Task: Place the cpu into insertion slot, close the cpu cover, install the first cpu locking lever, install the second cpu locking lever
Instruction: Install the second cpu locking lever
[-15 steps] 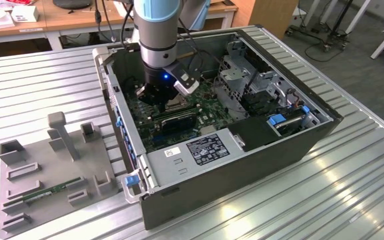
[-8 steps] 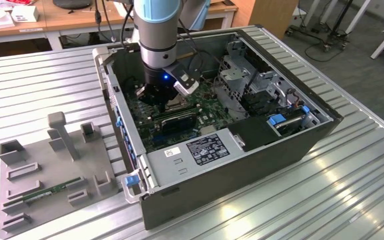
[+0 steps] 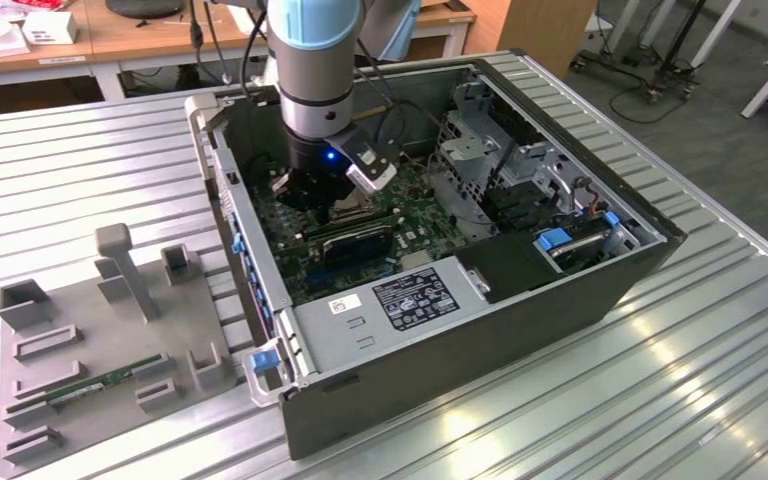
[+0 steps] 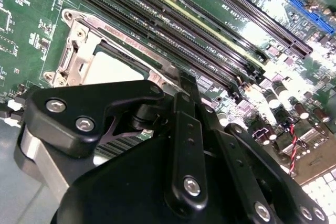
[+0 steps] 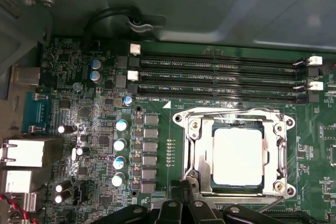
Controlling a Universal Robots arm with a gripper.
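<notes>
The cpu (image 5: 237, 157) sits in its slot under the shut cpu cover (image 5: 195, 153), so the lever step is in hand; the gripper (image 5: 181, 205) hovers at the cover's edge, needing a careful push, and its pincer is shut.

My pincer (image 3: 320, 200) hangs low inside the open computer case (image 3: 624, 262), just above the motherboard (image 5: 94, 129). Right below my fingertips lies the cpu cover (image 5: 197, 150), shut flat over the cpu (image 5: 237, 156), so nothing rises there. Just past it run the long memory slots (image 5: 220, 77), low ridges. Toward the exterior view's right stands the metal drive cage (image 3: 471, 165), tall and close. Case walls hem me in; straight up is open.
</notes>
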